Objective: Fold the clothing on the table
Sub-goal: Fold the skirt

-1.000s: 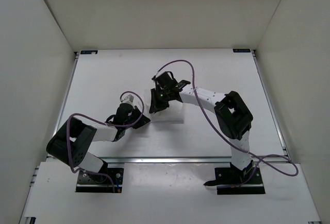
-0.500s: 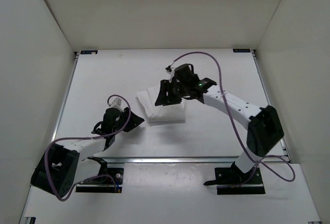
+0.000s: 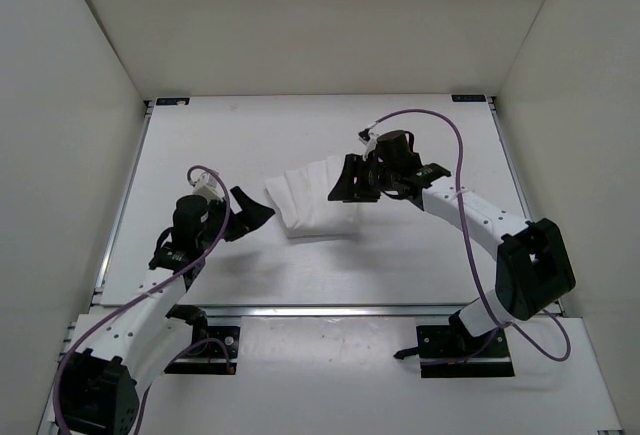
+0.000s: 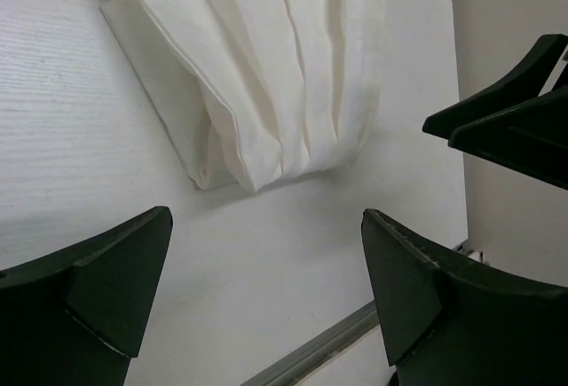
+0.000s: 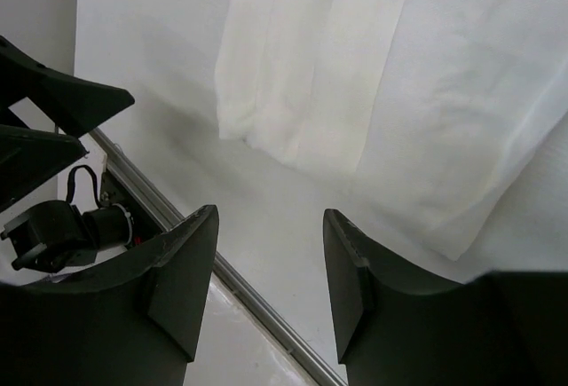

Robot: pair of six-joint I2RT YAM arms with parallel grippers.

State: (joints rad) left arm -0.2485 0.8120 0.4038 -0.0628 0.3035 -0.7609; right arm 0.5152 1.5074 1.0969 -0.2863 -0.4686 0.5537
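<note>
The big white table (image 3: 420, 255) fills most of the top view, with a silver rail (image 3: 330, 308) along its near edge. Two white and black arms reach in over it, one from each side. The left arm (image 3: 150, 305) stretches up from the near left corner. The right arm (image 3: 480, 220) bends in from the right.

The clothing (image 3: 310, 205) lies flat near the middle of the table, between the two claws. It is white and thin and folded over itself. In the left wrist view it (image 4: 284, 75) shows a few long soft creases side by side, and a lower layer sticks out past the top one. The right wrist view shows the cloth (image 5: 426, 93) lying on the table past the fingers.

The left claw (image 3: 250, 213) sits near the cloth's left corner but does not touch it. Its fingers (image 4: 106, 279) are spread wide (only bare table shows between them).

The right claw (image 3: 343, 183) hangs at the cloth's right edge. Its fingers (image 5: 182, 271) are apart too, holding nothing.

A thin purple cable (image 3: 440, 120) loops over the right arm.
</note>
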